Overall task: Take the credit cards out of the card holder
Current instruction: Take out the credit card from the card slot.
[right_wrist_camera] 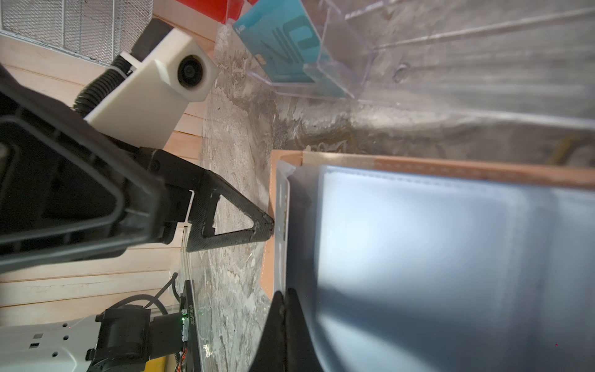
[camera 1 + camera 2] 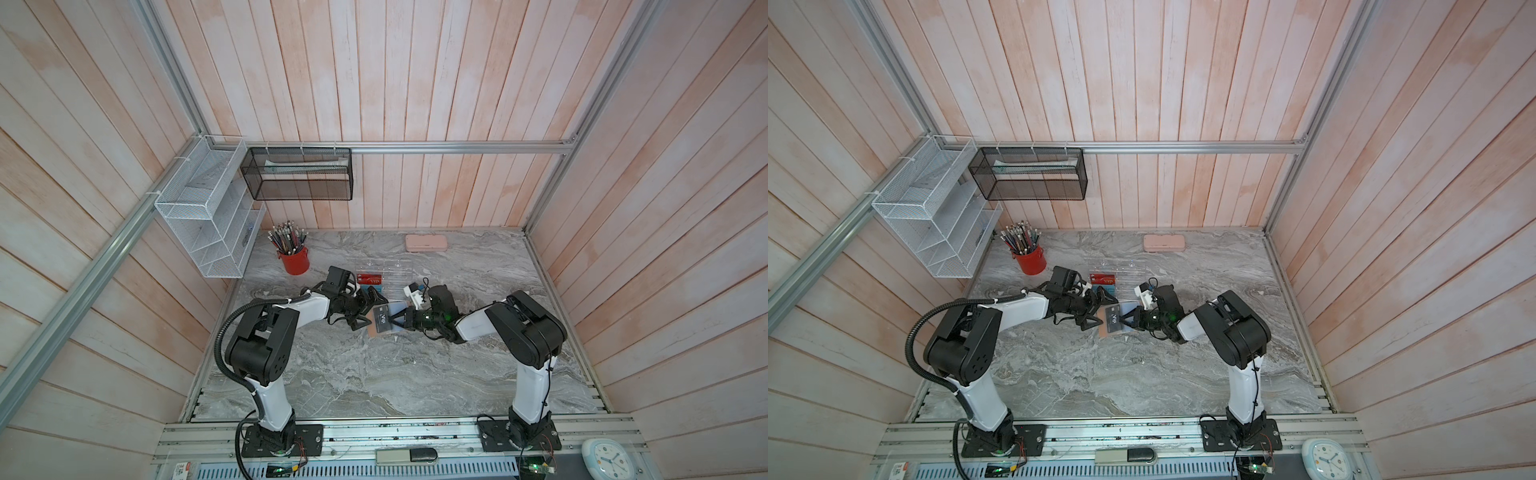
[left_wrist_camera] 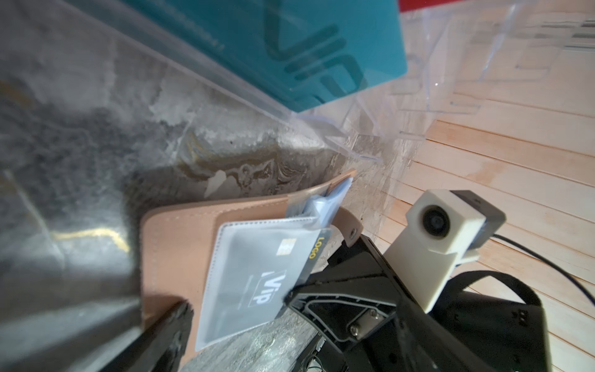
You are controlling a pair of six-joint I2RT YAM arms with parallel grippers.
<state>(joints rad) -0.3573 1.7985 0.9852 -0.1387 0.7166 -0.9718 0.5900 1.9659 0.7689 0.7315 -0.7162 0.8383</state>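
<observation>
Left arm (image 2: pixel 266 345) and right arm (image 2: pixel 528 332) rise from the lower edge. At frame centre the open card holder (image 2: pixel 375 331) lies on the table (image 2: pixel 374 374). The right gripper (image 2: pixel 395 323) is pinched shut on the black card (image 2: pixel 382 319) poking from its sleeve (image 3: pixel 222 290); the left gripper (image 2: pixel 369 311) gapes wide, one fingertip (image 1: pixel 266 226) touching the holder's edge. Above, teal card (image 2: pixel 374 289) and red card (image 2: pixel 368 277) stand in a clear rack (image 2: pixel 395 266).

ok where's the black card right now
Mid-table in both top views, the black card sits partly sleeved in the card holder, between the left claw and right claw, in front of the clear rack.
</observation>
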